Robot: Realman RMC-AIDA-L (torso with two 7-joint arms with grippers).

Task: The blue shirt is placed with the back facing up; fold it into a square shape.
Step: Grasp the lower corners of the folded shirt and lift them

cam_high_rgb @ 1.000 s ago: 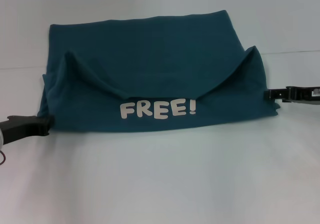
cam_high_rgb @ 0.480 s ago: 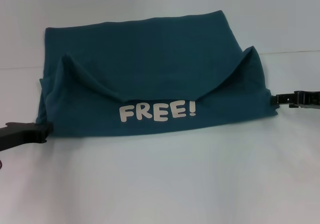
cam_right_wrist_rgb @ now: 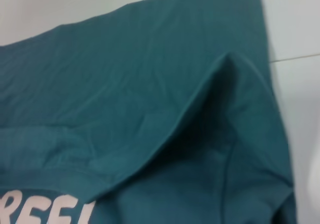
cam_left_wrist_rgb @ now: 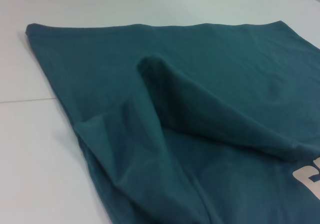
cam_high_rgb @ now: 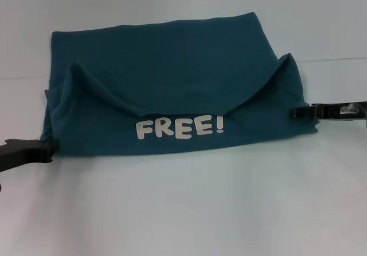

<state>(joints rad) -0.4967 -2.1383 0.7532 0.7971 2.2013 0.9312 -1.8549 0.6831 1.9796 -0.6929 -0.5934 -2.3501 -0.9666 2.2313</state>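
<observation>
Head view: the blue shirt (cam_high_rgb: 172,90) lies across the middle of the white table (cam_high_rgb: 183,210), filling the stretch from 9 o'clock to 3 o'clock.
Shirt shape: a wide band, not a square; the near hem is turned up and over, so the white "FREE!" lettering (cam_high_rgb: 179,128) shows along the near edge.
Done so far: one lengthwise fold looks made, with the folded layer rising to a peak at each end and sagging in the middle.
Left to do: by my reading, the loose flap needs flattening and the two ends need folding inward to reach a square.
Left gripper (cam_high_rgb: 50,148): at 8 o'clock, low and level, its tip touching the shirt's near left corner; whether it pinches cloth I cannot tell.
Right gripper (cam_high_rgb: 297,112): at 3 o'clock, reaching in level over the shirt's right edge; I cannot tell whether its tips are spread or pressed together.
Wrist views: each shows only folded cloth and a raised peak, no fingers.
</observation>
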